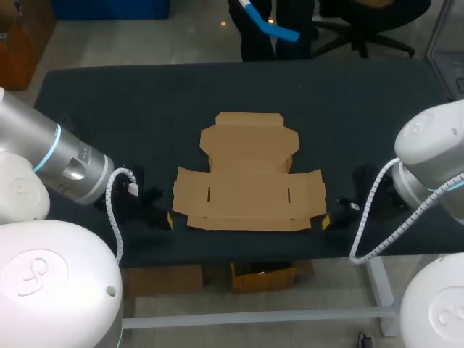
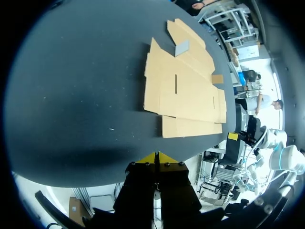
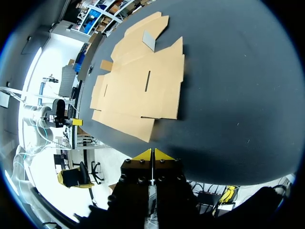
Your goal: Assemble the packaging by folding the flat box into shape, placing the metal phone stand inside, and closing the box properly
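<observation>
The flat brown cardboard box (image 1: 249,185) lies unfolded in the middle of the dark table, its lid panel pointing to the far side. It also shows ahead of each gripper as the box (image 2: 183,90) and the box (image 3: 140,86). A small grey piece (image 2: 181,47) rests where the lid panel meets the body, seen again as the grey piece (image 3: 149,40); I cannot tell whether it is the metal stand. My left gripper (image 1: 168,219) sits shut and empty off the box's front left corner. My right gripper (image 1: 325,222) sits shut and empty off the front right corner. Each wrist view shows its yellow tips together: left gripper (image 2: 156,156), right gripper (image 3: 151,152).
The dark table (image 1: 109,109) stretches bare around the cardboard on all sides. Its front edge runs just behind both grippers. From the left wrist view my right gripper (image 2: 232,137) shows beyond the box, and my left gripper (image 3: 76,122) shows from the right wrist view.
</observation>
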